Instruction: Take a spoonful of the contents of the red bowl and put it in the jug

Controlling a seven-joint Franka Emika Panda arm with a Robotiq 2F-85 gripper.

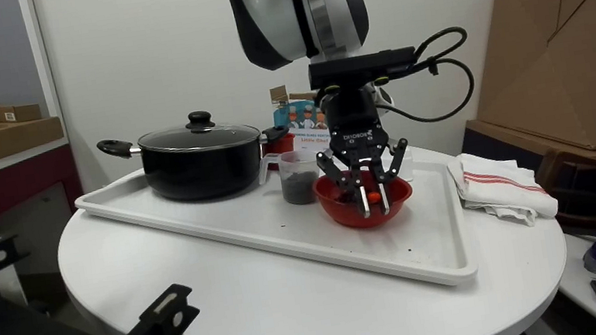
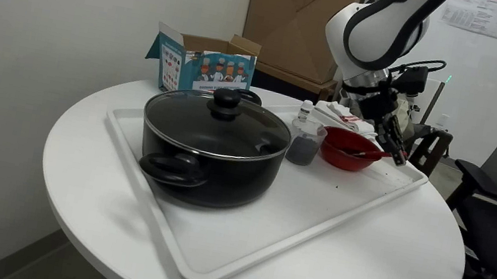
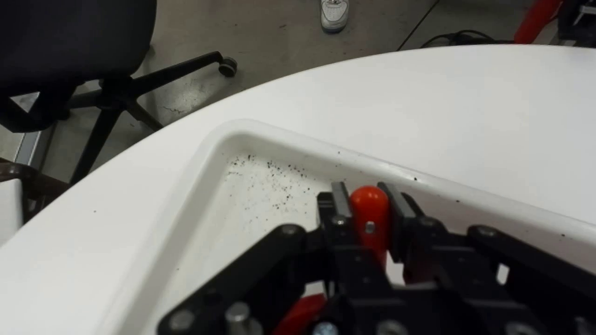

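Observation:
The glossy red bowl (image 1: 349, 214) (image 2: 342, 162) stands on the white tray with a little dark content inside. A red spoon (image 2: 369, 154) leans in it, its head in the bowl and its handle over the rim. My gripper (image 1: 375, 208) (image 2: 399, 161) is shut on the handle's rounded end, which shows between the pads in the wrist view (image 3: 371, 204). The spoon's head is hidden in the wrist view. The jug (image 1: 299, 186) (image 2: 303, 150) is clear plastic with a handle, partly filled with dark grey material. It stands right beside the bowl, towards the pot.
A large black lidded pot (image 1: 204, 170) (image 2: 206, 173) stands on the tray (image 1: 310, 251) beyond the jug. A small white-capped bottle (image 2: 305, 108) is behind the jug. A folded towel (image 1: 504, 184) and an open cardboard box (image 2: 207, 68) are nearby. Dark specks (image 3: 274, 179) lie on the tray.

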